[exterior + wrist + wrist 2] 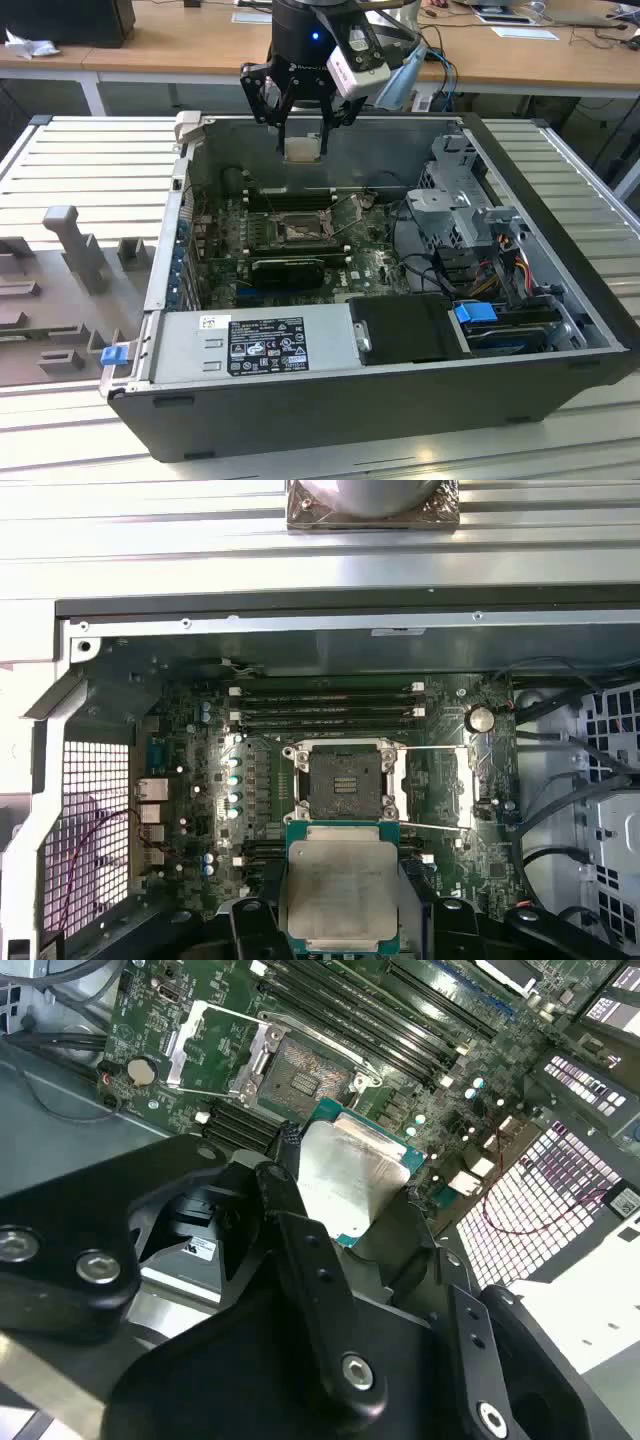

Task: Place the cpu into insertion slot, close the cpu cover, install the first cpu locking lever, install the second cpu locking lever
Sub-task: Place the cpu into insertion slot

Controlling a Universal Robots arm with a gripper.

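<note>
**Item: gripper (303,128), count one.** Pinching the cpu (303,148) by two opposite edges, one black finger (290,1175) pressed to each side. In the exterior view it hangs over the open computer case (350,410), near the far wall and well above the board.

**Item: cpu (342,890), count one.** Pale metal top facing up, green rim showing along its edges. It is held level and is touching nothing but the fingers.

**Item: insertion slot (345,783), count one.** Square and black-framed, with its contact field uncovered from above. It lies on the motherboard (200,780) apart from the chip. It also shows in the second wrist view (305,1072) and the exterior view (298,232).

**Item: cpu cover (248,1060), count one.** Swung back off the slot and tilted at one side of it.

**Item: locking levers (435,748), count two.** Thin metal rods running out from the slot's frame along two of its sides.

**Item: memory slots (325,705), four counted in one bank.** Long and black, lying just beside the slot.

**Item: coin battery (481,718), count one.** Near the lever ends.

**Item: power supply (260,345), count one.** Against the case's near wall, well apart from the slot.

**Item: blue tabs, count two.** One inside the case (475,312) and one at its outer corner (115,353).
</note>
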